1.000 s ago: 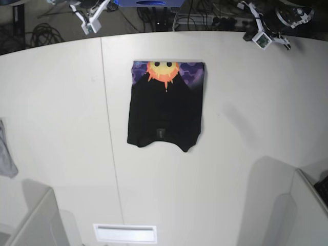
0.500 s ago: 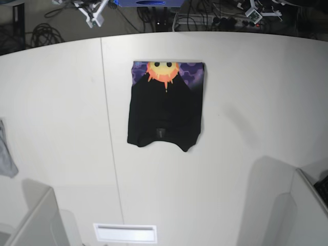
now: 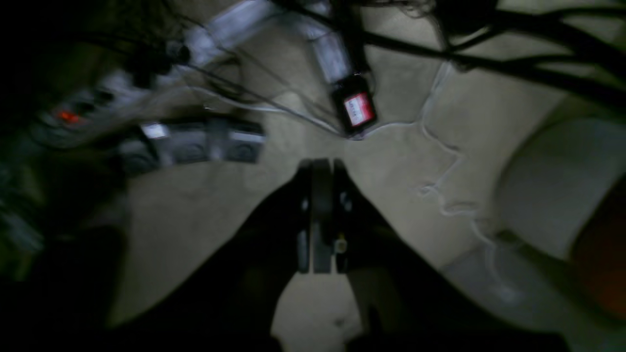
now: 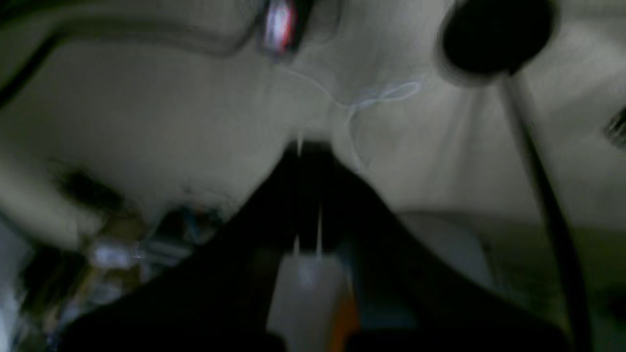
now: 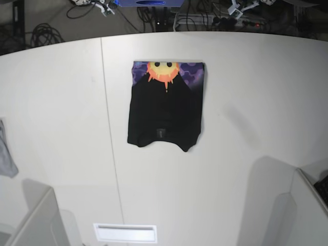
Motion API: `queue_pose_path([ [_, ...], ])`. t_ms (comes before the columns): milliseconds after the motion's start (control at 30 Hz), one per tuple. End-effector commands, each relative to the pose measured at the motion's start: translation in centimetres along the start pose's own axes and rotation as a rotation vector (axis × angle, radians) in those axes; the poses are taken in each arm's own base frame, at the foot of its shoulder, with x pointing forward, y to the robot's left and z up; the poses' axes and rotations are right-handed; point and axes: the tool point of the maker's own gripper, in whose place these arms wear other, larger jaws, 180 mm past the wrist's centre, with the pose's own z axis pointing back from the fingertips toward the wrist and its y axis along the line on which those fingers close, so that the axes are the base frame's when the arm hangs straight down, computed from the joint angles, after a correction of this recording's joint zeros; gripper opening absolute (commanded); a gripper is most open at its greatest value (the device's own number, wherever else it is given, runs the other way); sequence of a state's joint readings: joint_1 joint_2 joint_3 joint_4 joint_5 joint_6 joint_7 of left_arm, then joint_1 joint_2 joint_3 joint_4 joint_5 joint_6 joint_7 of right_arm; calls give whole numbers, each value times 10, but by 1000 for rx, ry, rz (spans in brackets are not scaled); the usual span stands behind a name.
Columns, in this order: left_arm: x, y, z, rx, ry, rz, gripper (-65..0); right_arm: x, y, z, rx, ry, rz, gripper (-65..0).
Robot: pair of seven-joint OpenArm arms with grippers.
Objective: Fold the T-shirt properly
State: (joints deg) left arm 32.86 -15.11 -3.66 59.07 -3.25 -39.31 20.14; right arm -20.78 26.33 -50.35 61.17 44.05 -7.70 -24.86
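While both arms sit up at the far edge of the scene, note the wide white table (image 5: 246,102) first: it carries the work and little else. Near its far middle lies the large black short-sleeved T-shirt (image 5: 165,115), folded into a compact upright rectangle, black side up, with a strip of orange-yellow sun face on purple print showing along its far edge. Its lower hem is slightly uneven, one corner dipping toward you. By my reading you are at or near the end: sleeves and body appear tucked in, and at most a tidy-up of that hem is left. A small grey cloth (image 5: 5,156) hangs at the table's left edge, well apart from the shirt. Left gripper (image 3: 320,168): jaws pressed together, holding nothing, over floor cables. Right gripper (image 4: 307,146): blurred, but jaws look closed and empty; neither touches the shirt
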Motion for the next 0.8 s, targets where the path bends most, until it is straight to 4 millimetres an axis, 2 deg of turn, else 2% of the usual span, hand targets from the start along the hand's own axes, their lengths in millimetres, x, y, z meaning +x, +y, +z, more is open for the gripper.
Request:
queue_pose_path([
  [0,-1,-6,-5,-25,-34,34,-650,-3,0,-5,15,3,25,-650],
  [100,-2,-22,-29,-65,-79,83,-650,-15,14,-26,106,29,111,-650],
  [233,-16,-40,-58,-74,-78,163,-650,-36,8,-45,171,68,144,-650],
  [333,-20,-46,-71,-77,-99,232,-650,-39,10,-57,168,27,135,-650],
  [467,-17,-37,-75,-45,-123,267,-650,-30,19,-63,157,-82,124,-650],
  [567,-4,-21,-75,6,-153,226,-650,-20,29,-65,152,-141,113,-650],
  [667,4,-4,-75,81,-165,186,-650,-10,20,-67,73,-181,113,-650],
  [767,7,3,-75,111,-156,148,-650,-2,8,-66,0,-212,118,-650],
])
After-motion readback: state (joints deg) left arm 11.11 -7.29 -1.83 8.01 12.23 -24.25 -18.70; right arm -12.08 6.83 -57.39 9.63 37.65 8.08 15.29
